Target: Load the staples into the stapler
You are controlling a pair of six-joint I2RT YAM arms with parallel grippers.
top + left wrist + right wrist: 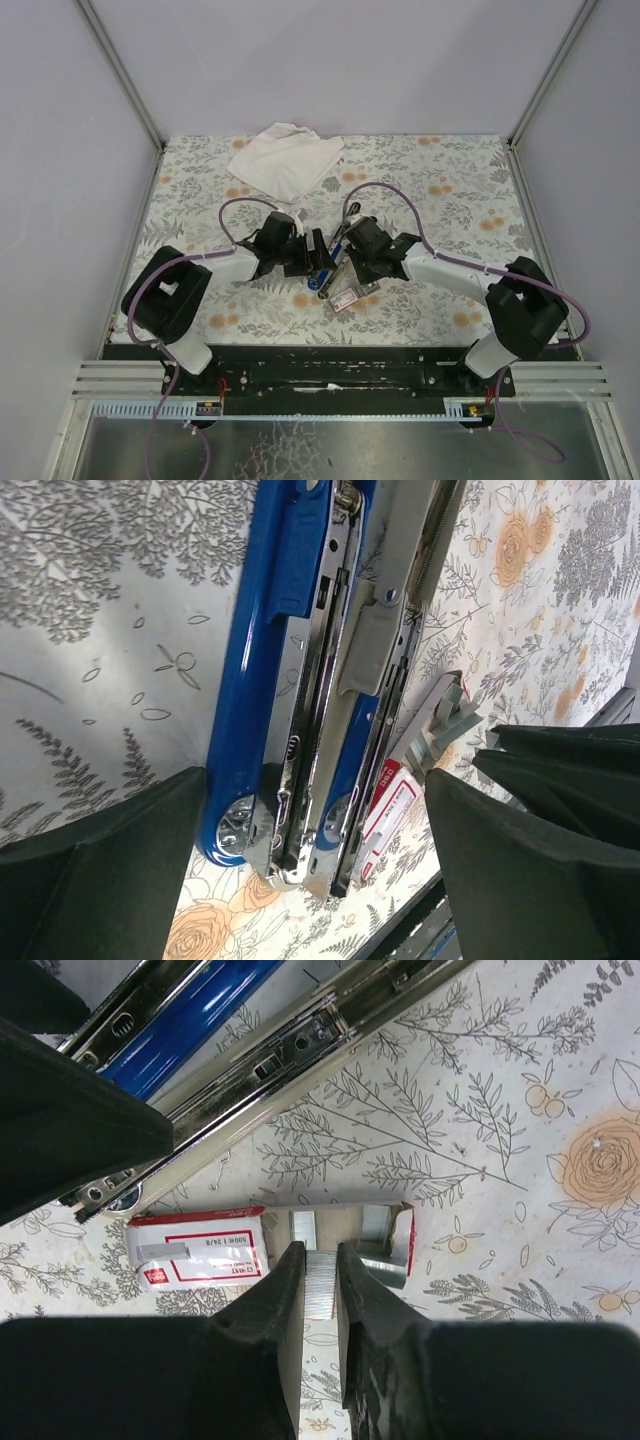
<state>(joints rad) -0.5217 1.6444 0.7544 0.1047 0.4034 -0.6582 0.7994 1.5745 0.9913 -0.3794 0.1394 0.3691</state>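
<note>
A: Arms' pose?
B: Both bent inward over the table [450,200] centre. Left gripper [315,865] spread wide, straddling the stapler [250,660] at its rounded end. Right gripper [318,1260] clamped on one silvery staple strip [320,1295] above its box [195,1250].
A: Counts, surfaces?
B: One stapler, glossy blue with chrome rails, lying open. One flat red-and-white card box just beside it. One rumpled white cloth [285,160] farther back.

Bright even light, soft shadows
</note>
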